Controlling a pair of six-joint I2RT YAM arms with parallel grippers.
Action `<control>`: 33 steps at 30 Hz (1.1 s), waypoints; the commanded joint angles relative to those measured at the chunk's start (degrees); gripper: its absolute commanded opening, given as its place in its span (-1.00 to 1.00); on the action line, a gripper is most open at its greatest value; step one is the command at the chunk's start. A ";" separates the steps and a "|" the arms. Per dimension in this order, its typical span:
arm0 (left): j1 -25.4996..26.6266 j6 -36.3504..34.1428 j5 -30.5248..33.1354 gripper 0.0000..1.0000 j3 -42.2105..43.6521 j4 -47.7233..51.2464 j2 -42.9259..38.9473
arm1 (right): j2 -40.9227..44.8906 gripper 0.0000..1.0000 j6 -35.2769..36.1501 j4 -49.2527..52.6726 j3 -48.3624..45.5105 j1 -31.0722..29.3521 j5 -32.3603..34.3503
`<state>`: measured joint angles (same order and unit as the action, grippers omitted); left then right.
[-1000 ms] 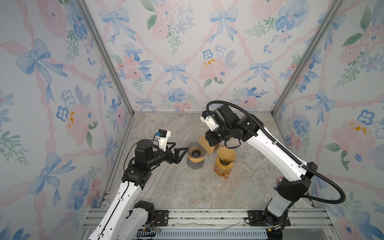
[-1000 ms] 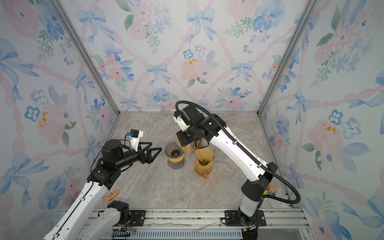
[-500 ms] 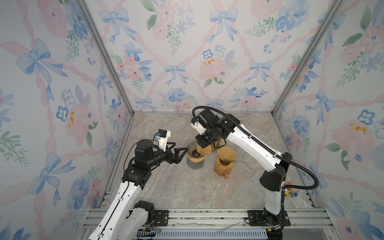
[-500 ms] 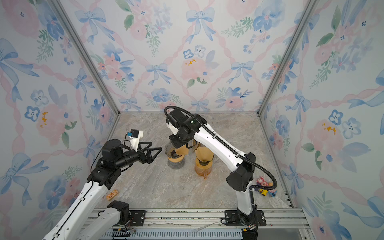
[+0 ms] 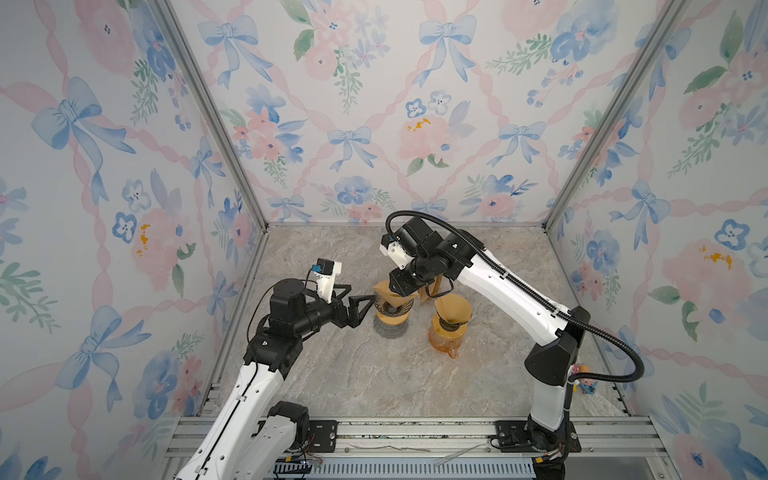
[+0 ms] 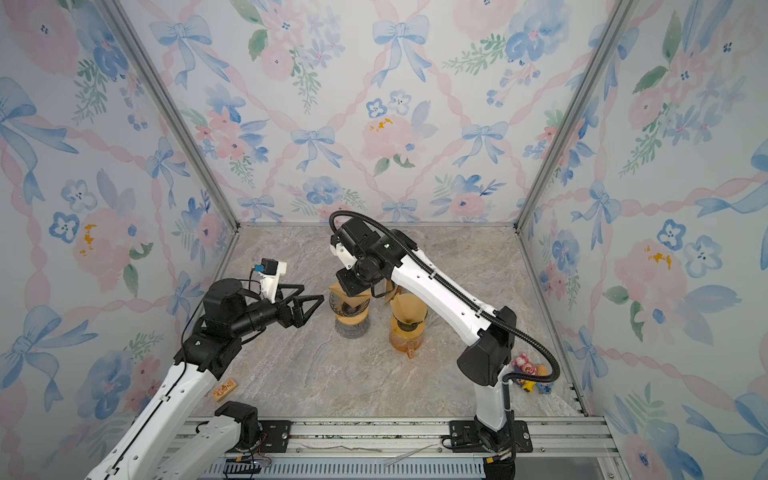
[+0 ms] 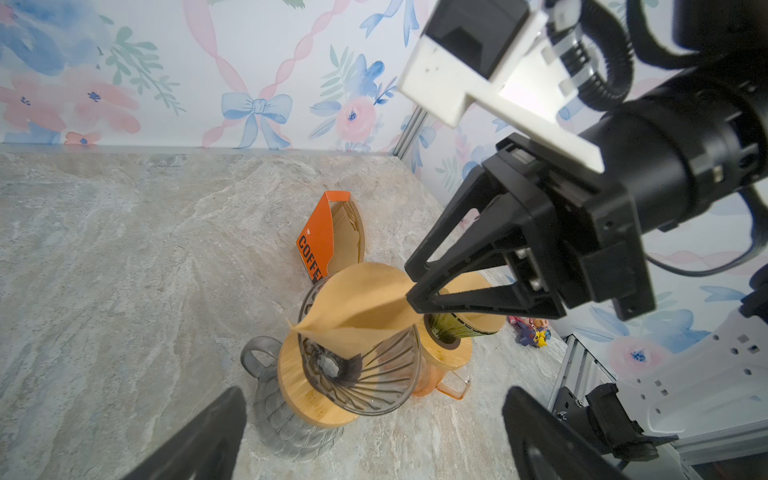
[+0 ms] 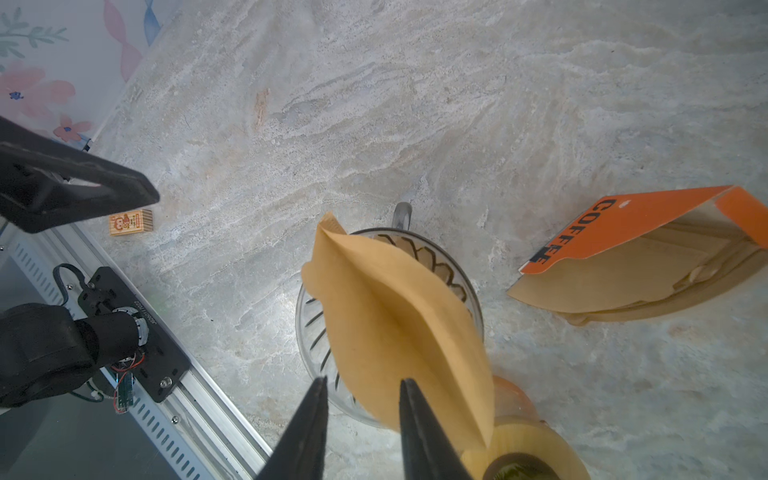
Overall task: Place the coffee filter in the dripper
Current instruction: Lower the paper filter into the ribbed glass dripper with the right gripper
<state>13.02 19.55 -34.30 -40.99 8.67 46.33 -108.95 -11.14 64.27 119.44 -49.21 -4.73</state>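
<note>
A tan paper coffee filter (image 7: pixel 361 299) (image 8: pixel 395 316) leans, partly spread, inside the smoky glass dripper (image 7: pixel 374 374) (image 5: pixel 392 309). The dripper sits on a wooden collar over a grey glass carafe. From above, my right gripper (image 7: pixel 411 286) (image 8: pixel 361 384) hangs at the filter's upper edge. Its fingers are parted, with a clear gap between them, and they do not pinch the paper. My left gripper (image 5: pixel 365 299) (image 7: pixel 374 415) stands wide open just left of the dripper, level with it and holding nothing.
An amber carafe with its own dripper and filter (image 5: pixel 451 318) stands right of the grey one. An orange filter pack (image 7: pixel 328 232) (image 8: pixel 623 249) lies behind both. A small wooden block (image 6: pixel 224 390) lies front left and toy figures (image 6: pixel 528 372) front right.
My right arm has moved a little left and down to the grey dripper, bringing the filter into it. Its jaws have parted. The left arm has stayed still.
</note>
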 commanded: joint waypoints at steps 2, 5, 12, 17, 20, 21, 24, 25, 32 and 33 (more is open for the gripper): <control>-0.53 0.22 -0.20 0.96 0.55 -0.50 0.18 | 3.87 -0.44 -1.64 -3.79 -3.09 1.24 -0.63; -0.45 0.22 -0.24 0.96 0.61 -0.49 0.23 | 3.20 -0.52 -1.70 -3.55 -3.42 2.17 -0.72; -0.47 0.25 -0.15 0.97 0.56 -0.56 0.36 | 1.65 -0.64 -0.07 -2.58 -3.78 0.52 0.01; -0.49 0.31 -0.32 0.96 0.56 -0.54 0.71 | -0.27 -0.62 0.06 -2.88 -4.51 0.16 2.50; -0.52 0.27 -0.15 0.97 0.56 -0.53 0.72 | -1.63 -0.61 0.57 -3.28 -4.66 0.23 2.88; -0.45 0.38 -0.07 0.96 0.56 -0.58 0.70 | -1.99 -0.58 0.77 -3.40 -4.70 0.26 2.89; -0.47 0.49 0.20 0.96 0.60 -0.51 1.00 | -3.55 -0.54 1.39 -3.05 -4.29 0.32 3.12; -0.45 0.61 0.41 0.96 0.65 -0.51 1.10 | -4.06 -0.53 1.61 -2.84 -4.13 0.26 3.14; -0.49 1.02 2.13 0.96 0.28 0.59 2.46 | -6.06 -0.35 2.56 -2.51 -4.26 0.28 3.39; -0.48 1.00 2.14 0.96 0.25 0.62 2.60 | -6.10 -0.34 2.53 -2.51 -4.30 0.26 3.33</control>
<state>12.91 19.81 -32.86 -40.99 8.95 48.66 -114.39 -9.52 60.97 115.68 -48.53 -2.09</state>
